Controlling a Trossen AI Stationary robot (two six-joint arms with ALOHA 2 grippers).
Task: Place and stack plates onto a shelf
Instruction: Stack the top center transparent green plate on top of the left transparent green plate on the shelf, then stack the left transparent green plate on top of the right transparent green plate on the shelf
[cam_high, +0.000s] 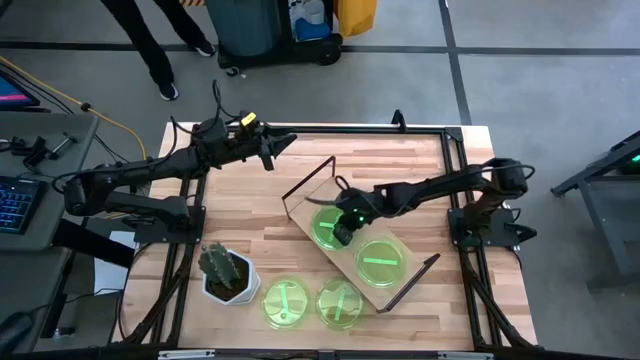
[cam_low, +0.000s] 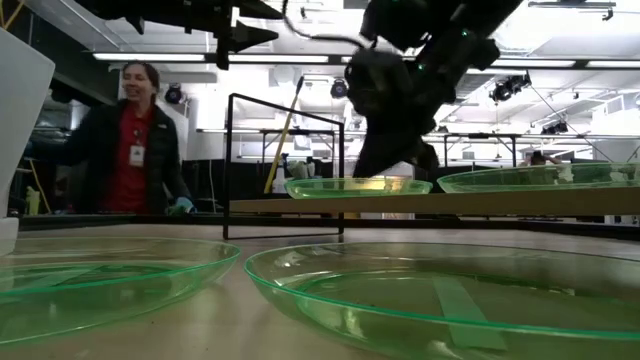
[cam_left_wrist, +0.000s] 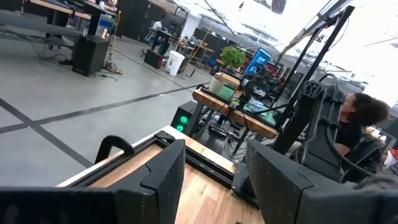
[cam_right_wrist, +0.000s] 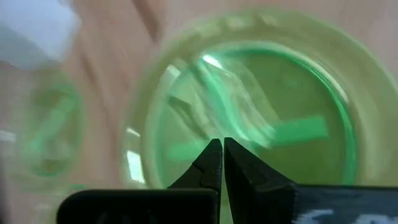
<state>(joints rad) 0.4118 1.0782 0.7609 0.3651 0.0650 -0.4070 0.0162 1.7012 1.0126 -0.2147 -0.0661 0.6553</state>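
The light-wood shelf (cam_high: 350, 250) lies slantwise on the table's middle, with a black wire frame (cam_high: 310, 180) at each short end. One green plate (cam_high: 381, 260) rests on the board. Another green plate (cam_high: 325, 228), perhaps more than one stacked, sits toward the board's far-left end. Two more plates (cam_high: 288, 303) (cam_high: 341, 302) lie flat on the table near its near edge. My right gripper (cam_high: 345, 228) (cam_right_wrist: 222, 152) is shut and hangs over the far-left plate (cam_right_wrist: 261, 118). My left gripper (cam_high: 275, 145) (cam_left_wrist: 214, 180) is open, raised above the table's far-left part. My right gripper points down at the far-left plate on the shelf (cam_low: 350, 187), its shut fingertips (cam_right_wrist: 211, 158) over the plate's inside. I cannot tell whether they touch it. The plate rests flat on the board.
A white-potted cactus (cam_high: 228, 272) stands near the table's left near corner, beside the two loose plates (cam_low: 120, 270) (cam_low: 450, 300). A person (cam_low: 135, 140) stands beyond the table's far side. Bare wood shows between the shelf and the far edge.
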